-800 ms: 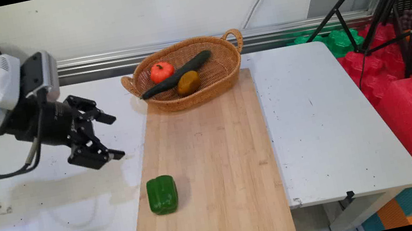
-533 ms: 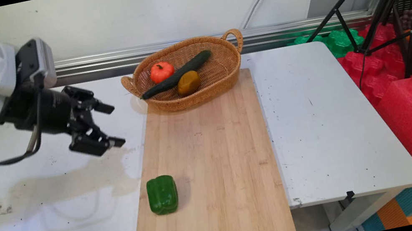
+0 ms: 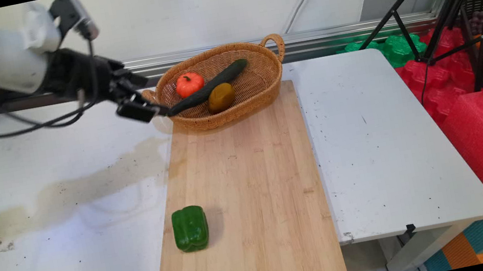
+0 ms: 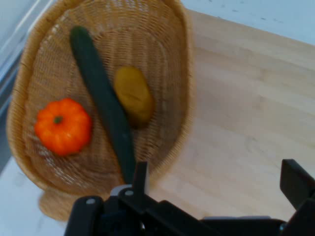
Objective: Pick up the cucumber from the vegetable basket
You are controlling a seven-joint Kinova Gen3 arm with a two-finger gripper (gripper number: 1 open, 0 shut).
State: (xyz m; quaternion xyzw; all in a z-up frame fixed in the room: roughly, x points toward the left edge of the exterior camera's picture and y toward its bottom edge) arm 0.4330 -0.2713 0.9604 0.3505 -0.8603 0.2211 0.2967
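Claw (image 3: 143,102) was spread wide, nothing in it, hovering at the near-left end of the basket (image 3: 263,89), right by its left handle. Hand view showed both fingers well apart, one finger (image 4: 141,178) just over the rim.

Cucumber (image 3: 208,86) lay diagonally across the basket; its low tip poked over the rim right under the claw, prob touching or close to it, couldn't tell which. Small pumpkin (image 3: 189,83) sat just beyond the claw on one side of the cucumber, brownish potato-like thing (image 3: 221,97) on the other, touching the cucumber. Green pepper (image 3: 190,228) was well off, on the wood board (image 3: 251,193), nearer the camera than the claw.

Risks, imo:
- a finger catching the wicker rim or handle, dragging or tipping the basket, since it's light and only half on the board
- bumping the cucumber tip, which could lever it and roll the pumpkin or potato thing
- cables hanging off the arm snagging the handle
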